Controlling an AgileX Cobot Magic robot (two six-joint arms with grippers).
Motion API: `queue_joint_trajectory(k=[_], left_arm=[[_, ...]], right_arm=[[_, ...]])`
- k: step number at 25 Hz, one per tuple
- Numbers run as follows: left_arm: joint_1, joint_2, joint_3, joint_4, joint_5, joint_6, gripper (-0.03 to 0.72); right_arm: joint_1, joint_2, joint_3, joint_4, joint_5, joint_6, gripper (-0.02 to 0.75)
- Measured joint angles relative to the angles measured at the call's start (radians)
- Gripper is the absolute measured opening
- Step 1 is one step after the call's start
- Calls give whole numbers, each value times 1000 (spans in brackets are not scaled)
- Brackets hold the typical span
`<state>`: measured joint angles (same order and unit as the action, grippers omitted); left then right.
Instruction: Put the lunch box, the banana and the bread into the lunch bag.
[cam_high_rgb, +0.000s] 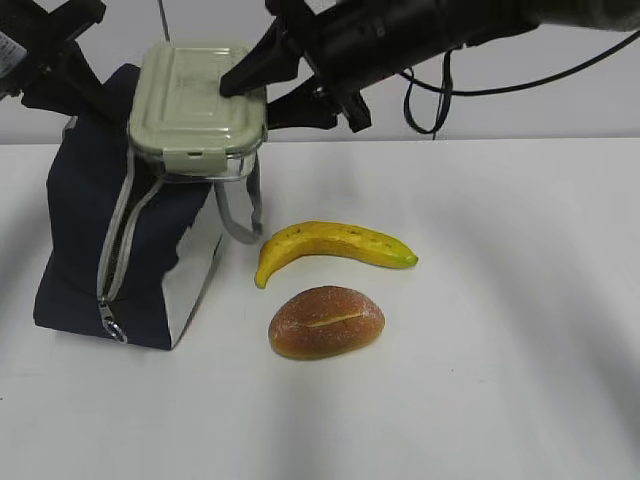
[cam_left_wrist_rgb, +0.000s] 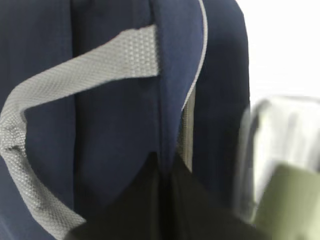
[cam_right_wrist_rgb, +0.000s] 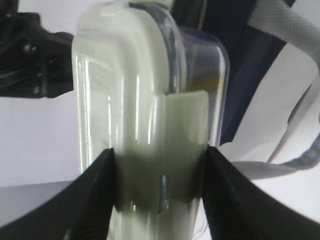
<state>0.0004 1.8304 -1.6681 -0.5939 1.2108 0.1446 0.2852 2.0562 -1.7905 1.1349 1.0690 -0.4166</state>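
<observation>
the step in hand is the first of the three: getting the lunch box (cam_high_rgb: 197, 100) into the lunch bag (cam_high_rgb: 90, 240). the right end effector (cam_right_wrist_rgb: 159, 190) is clamped on the box across its green lid and glass body, holding it tilted at the top of the bag, above the unzipped opening. the left end effector (cam_left_wrist_rgb: 162, 200) is pinched shut on the navy fabric of the bag beside a grey handle (cam_left_wrist_rgb: 60, 80), seemingly bracing the bag. the banana (cam_high_rgb: 335, 246) and the bread (cam_high_rgb: 326, 321) lie on the white counter (cam_high_rgb: 500, 350) just to the right of the bag (neither touched yet). the next move likely calls for lowering the box through the opening, then letting go.
</observation>
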Motion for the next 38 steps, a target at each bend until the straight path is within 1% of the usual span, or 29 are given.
queue_joint_trajectory(k=[3,5,9,14,16,18,21,29,34,38], left_arm=[[0,0,0,1,2,3,-3],[0,0,0,1,4,4,-3],[0,0,0,-4,6,5,-3],[0,0,-1,-3,9,7,-3],[0,0,-1,-3,9,7,-3],[0,0,-1,-2,9,7,-3],[0,0,-3,-2,9,7,-3],[0,1,-3,1,8,7,-3],[0,1,-3,0,7,7,-3],[0,1,-3,6,5,7,-3]], right_arm=[[10,51,-12,-2,-50,9,370],[10,80,-28,-38,-64,41,370],[23,96,-67,-211,-80,145,370],[98,96,-170,-453,-105,306,370],[129,96,-204,-523,-118,358,371],[156,104,-230,-569,-119,389,371],[186,149,-279,-591,-117,426,371],[229,298,-414,-593,-116,502,371],[259,377,-467,-582,-130,517,371],[277,425,-480,-543,-168,517,380]])
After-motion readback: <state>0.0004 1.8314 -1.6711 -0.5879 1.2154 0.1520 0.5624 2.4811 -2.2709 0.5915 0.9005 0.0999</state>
